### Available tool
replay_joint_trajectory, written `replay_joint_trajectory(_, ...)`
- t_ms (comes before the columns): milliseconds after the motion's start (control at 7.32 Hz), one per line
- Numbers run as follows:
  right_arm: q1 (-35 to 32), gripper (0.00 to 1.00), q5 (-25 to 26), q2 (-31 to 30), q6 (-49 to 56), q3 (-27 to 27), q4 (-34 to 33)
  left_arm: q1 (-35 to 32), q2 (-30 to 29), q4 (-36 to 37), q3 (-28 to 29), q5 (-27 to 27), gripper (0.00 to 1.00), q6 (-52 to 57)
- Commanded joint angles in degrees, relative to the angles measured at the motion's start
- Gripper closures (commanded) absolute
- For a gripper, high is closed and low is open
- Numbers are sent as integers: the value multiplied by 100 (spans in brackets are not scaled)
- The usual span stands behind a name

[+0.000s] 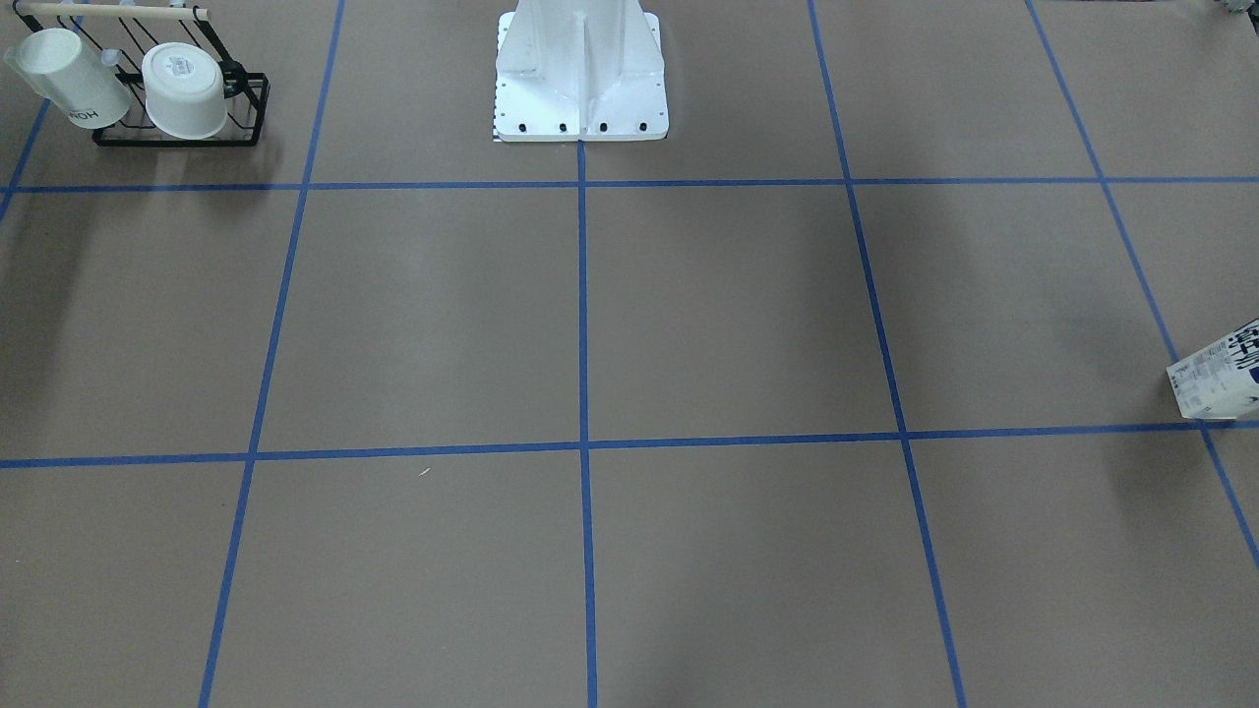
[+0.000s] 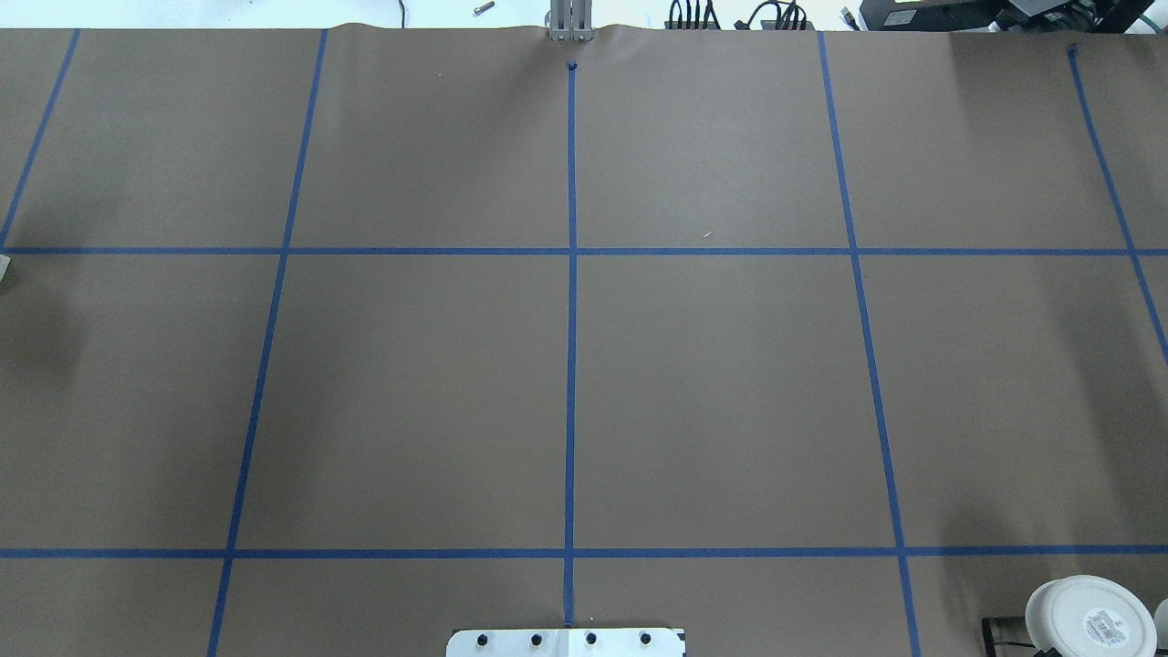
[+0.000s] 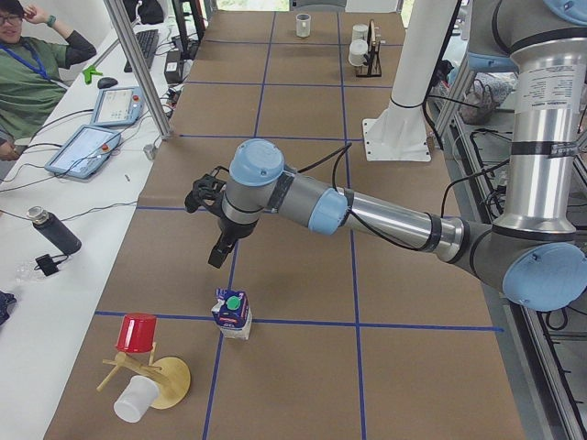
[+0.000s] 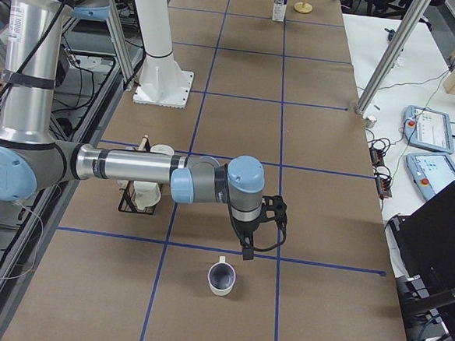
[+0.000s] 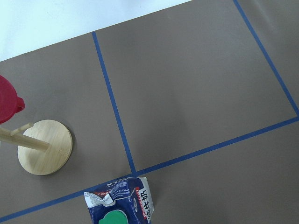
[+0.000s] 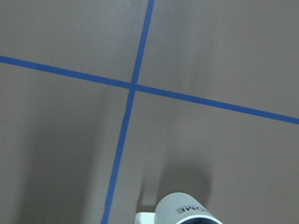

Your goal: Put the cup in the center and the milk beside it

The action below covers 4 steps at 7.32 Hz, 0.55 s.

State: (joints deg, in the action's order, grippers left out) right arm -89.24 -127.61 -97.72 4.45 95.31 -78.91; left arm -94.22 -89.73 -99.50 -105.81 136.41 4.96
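The cup (image 4: 221, 278), a white mug with a dark inside, stands on the table near a blue tape line. It also shows at the bottom of the right wrist view (image 6: 185, 211). My right gripper (image 4: 246, 252) hangs just above and beside it; I cannot tell whether it is open or shut. The milk (image 3: 232, 312) stands upright on a tape line, and also shows in the left wrist view (image 5: 119, 205) and at the front view's right edge (image 1: 1220, 379). My left gripper (image 3: 217, 257) hovers above it; I cannot tell its state. The center (image 2: 571, 401) is bare.
A black rack (image 1: 241, 108) holds two white cups (image 1: 182, 88) near the robot's base (image 1: 580, 88). A wooden stand (image 5: 44, 147) with a red cup (image 3: 137, 332) and a white cup (image 3: 136, 400) sits beside the milk. Operators' desks border the table's far side.
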Motion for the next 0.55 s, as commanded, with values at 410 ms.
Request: replay_joint_trajectory(410,406,0,-176,-149,-929,-628,1303,0,122,-52,-36,8,2,5)
